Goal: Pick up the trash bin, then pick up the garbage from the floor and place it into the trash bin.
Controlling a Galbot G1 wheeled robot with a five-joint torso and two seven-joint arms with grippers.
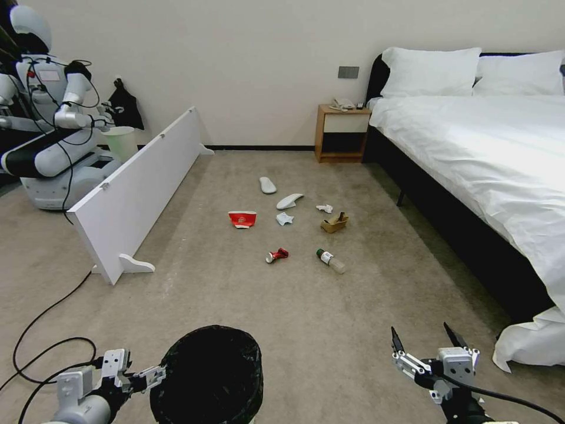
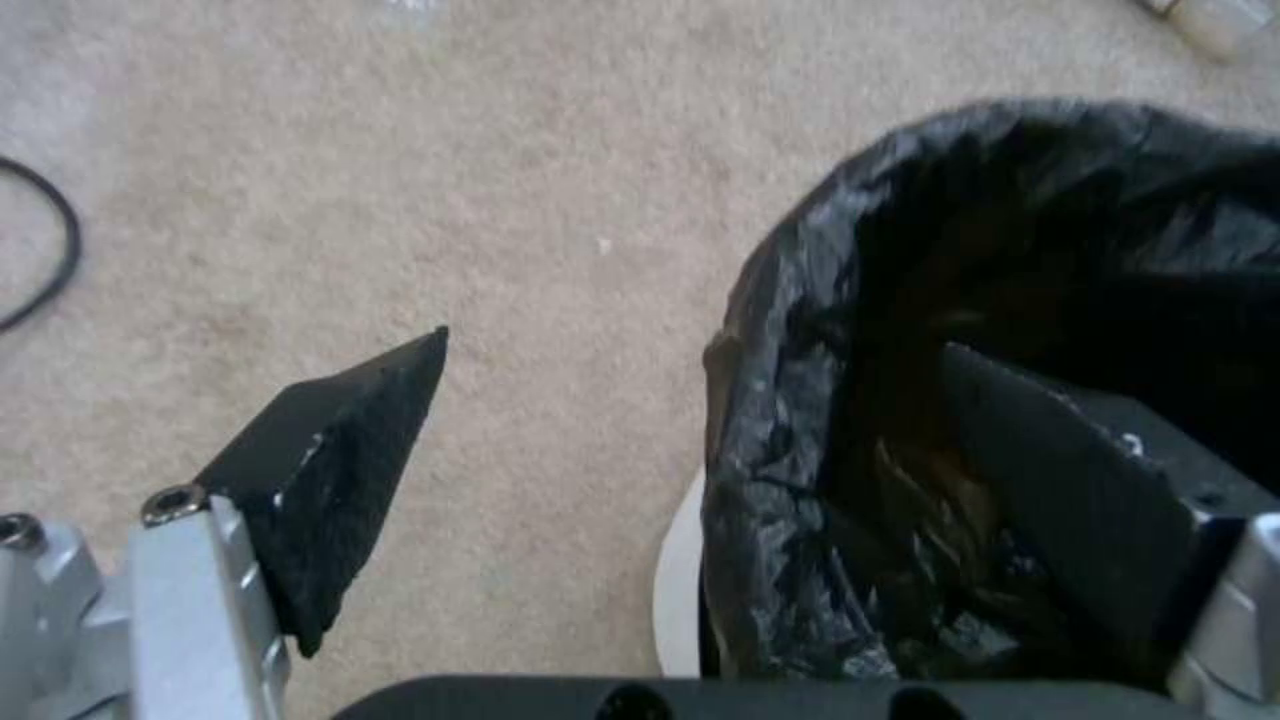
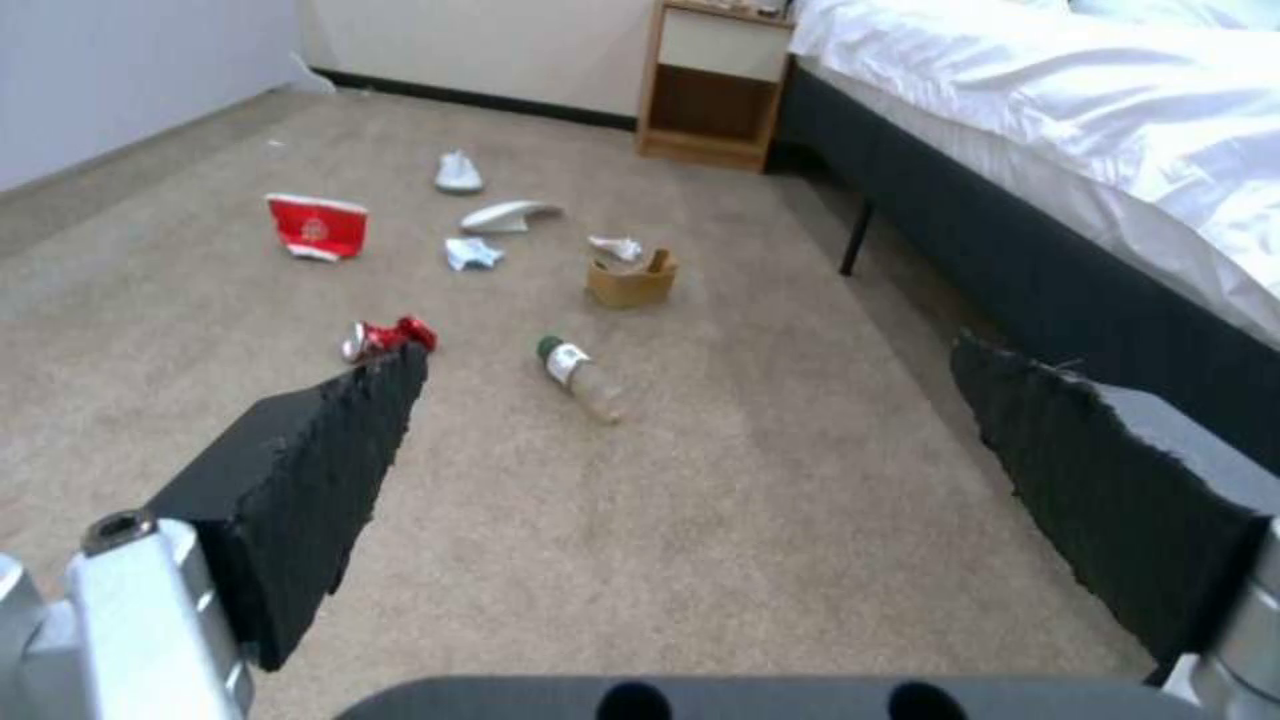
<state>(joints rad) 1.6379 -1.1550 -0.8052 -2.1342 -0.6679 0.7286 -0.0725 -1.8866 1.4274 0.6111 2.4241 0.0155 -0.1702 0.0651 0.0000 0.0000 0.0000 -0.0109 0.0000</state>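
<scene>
You won't find any text you can read here. The flattened red cup [image 1: 242, 219] at centre frame carries a pale emblem, and the bottle [image 1: 331, 261] just right of centre has a white label, both too small to make out.

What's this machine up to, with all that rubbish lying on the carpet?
The left gripper has its jaws open astride the rim of the round trash bin lined with a crinkly black bag, one inside, one outside. The right gripper hangs open over bare carpet. The flattened red paper cup and clear green-capped bottle lie ahead.
</scene>
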